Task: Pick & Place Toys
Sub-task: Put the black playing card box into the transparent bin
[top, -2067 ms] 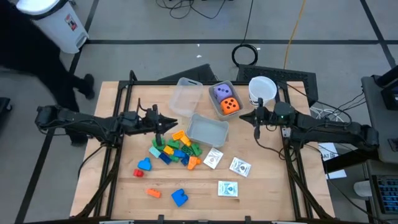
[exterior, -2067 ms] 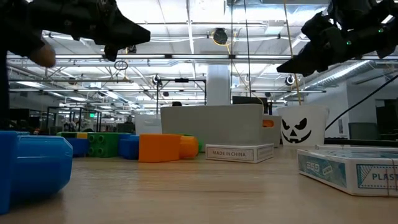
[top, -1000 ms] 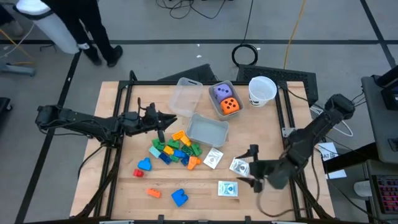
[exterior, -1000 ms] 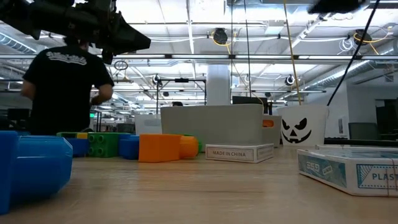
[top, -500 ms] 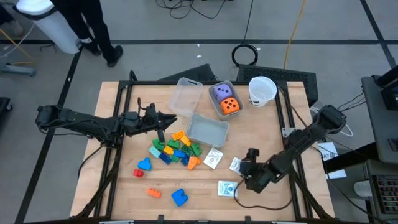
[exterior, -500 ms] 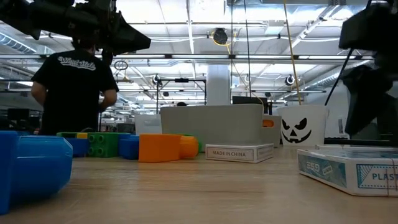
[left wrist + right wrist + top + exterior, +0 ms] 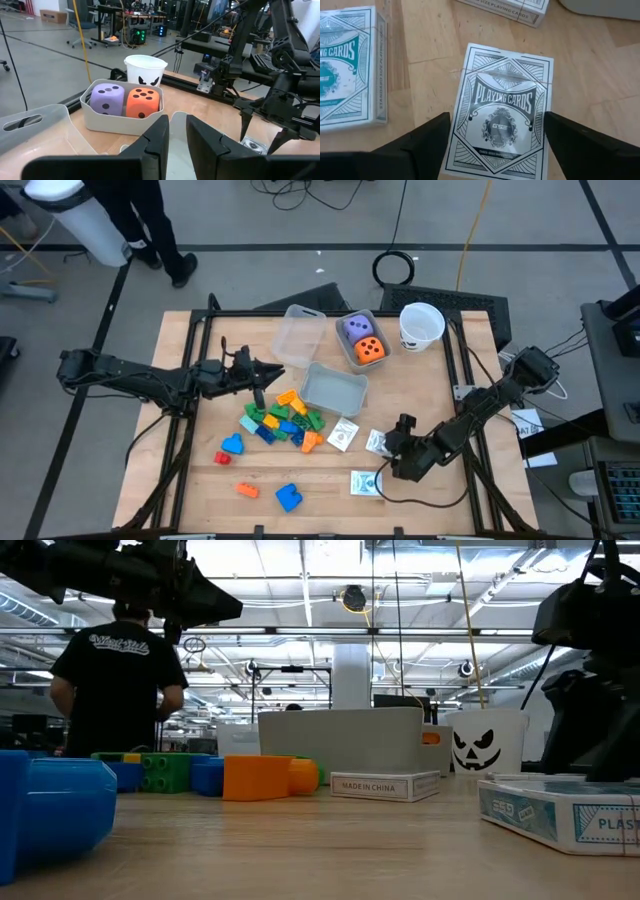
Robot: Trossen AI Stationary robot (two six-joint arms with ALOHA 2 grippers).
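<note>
The right gripper (image 7: 381, 463) hung low over a deck of playing cards (image 7: 502, 117) lying flat on the wooden table (image 7: 460, 510), its two fingers (image 7: 427, 137) spread apart on either side of the box and not touching it. A second deck (image 7: 347, 67) lay just beside it, and a third (image 7: 507, 9) lay beyond, near a clear bin (image 7: 333, 388).

The left gripper (image 7: 283, 372) hovered above the pile of building blocks (image 7: 283, 420), its fingers (image 7: 156, 140) nearly closed, with nothing between them. A blue block (image 7: 289, 497), an orange one (image 7: 246, 490) and a red one (image 7: 222, 458) sat apart near the table's front. A purple die (image 7: 355, 328) and an orange die (image 7: 370, 350) rested side by side in a small grey bin (image 7: 105, 120), beside a white cup with a pumpkin face (image 7: 145, 70). A person in a black T-shirt (image 7: 118, 690) stood beyond the table.
</note>
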